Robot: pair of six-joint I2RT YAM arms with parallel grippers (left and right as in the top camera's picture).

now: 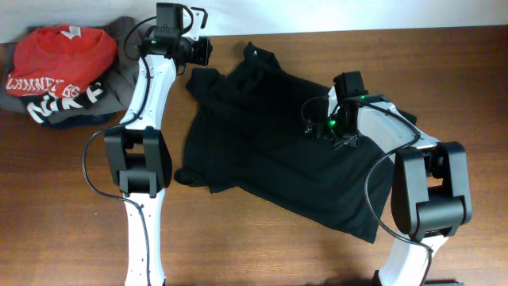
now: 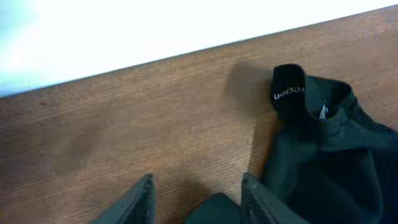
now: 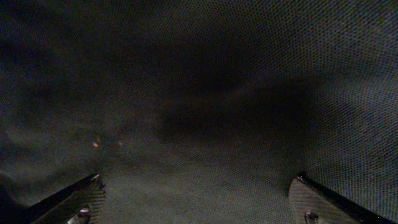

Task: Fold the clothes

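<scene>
Lying beneath wide-open right gripper [image 3: 198,182], black garment [image 1: 262,139], edge just beside parted, empty left gripper [image 2: 196,179]

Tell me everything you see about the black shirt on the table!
The black shirt is soft, plain cloth with a fine mesh weave up close. It lies spread but wrinkled on the brown wooden table, not folded yet. A folded bit near the far edge shows small white lettering. The right gripper hangs open over its middle; I cannot tell if it touches. The left gripper is open beside its corner, apart from it.
</scene>
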